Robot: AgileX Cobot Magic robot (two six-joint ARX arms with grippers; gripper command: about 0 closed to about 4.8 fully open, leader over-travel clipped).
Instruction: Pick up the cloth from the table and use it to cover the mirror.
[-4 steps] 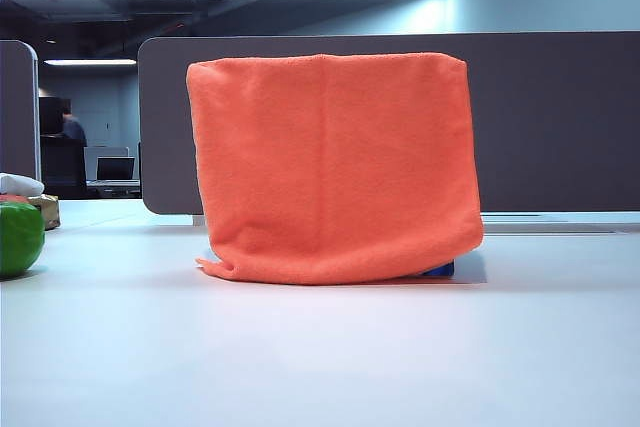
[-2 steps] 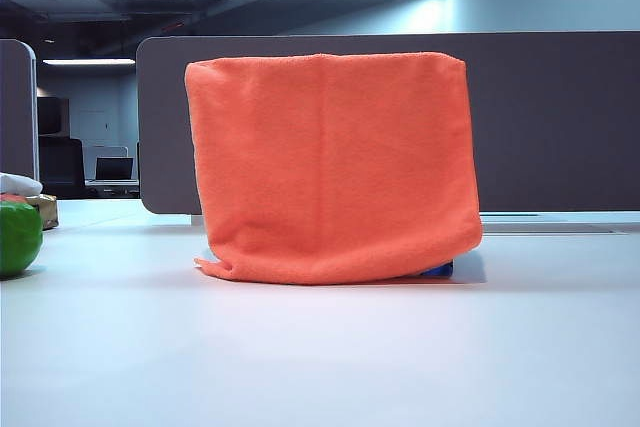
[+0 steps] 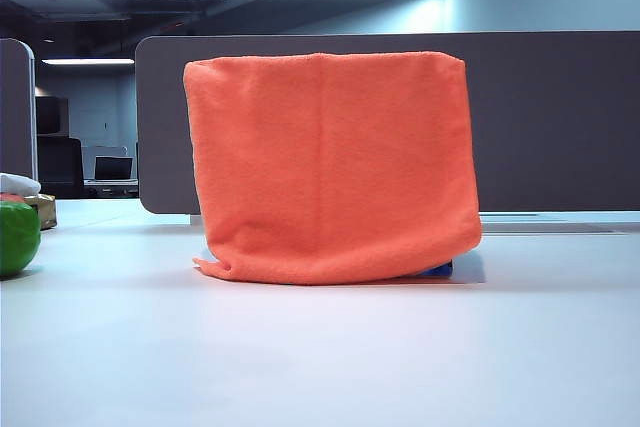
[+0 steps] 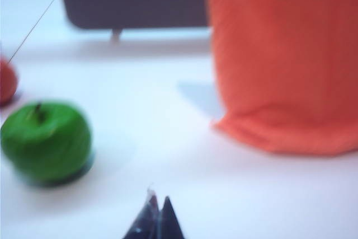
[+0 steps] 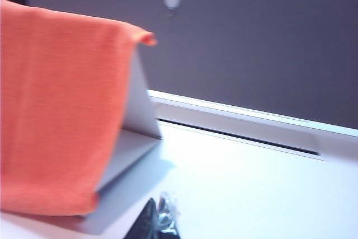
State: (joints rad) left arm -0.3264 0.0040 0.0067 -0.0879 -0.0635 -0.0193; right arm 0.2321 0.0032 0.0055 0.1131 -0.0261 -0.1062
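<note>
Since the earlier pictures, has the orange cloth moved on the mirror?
No. In the exterior view the orange cloth hangs at the same place against the grey divider panel behind it; its hem rests on the white table as before.

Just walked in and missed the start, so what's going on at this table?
An orange cloth is draped over an upright mirror on the white table, hiding its face in the exterior view; only a side edge shows in the right wrist view. Neither arm is handling anything. The left gripper is shut above bare table near a green apple, and the right gripper is shut beside the covered mirror. The covering looks done.
</note>
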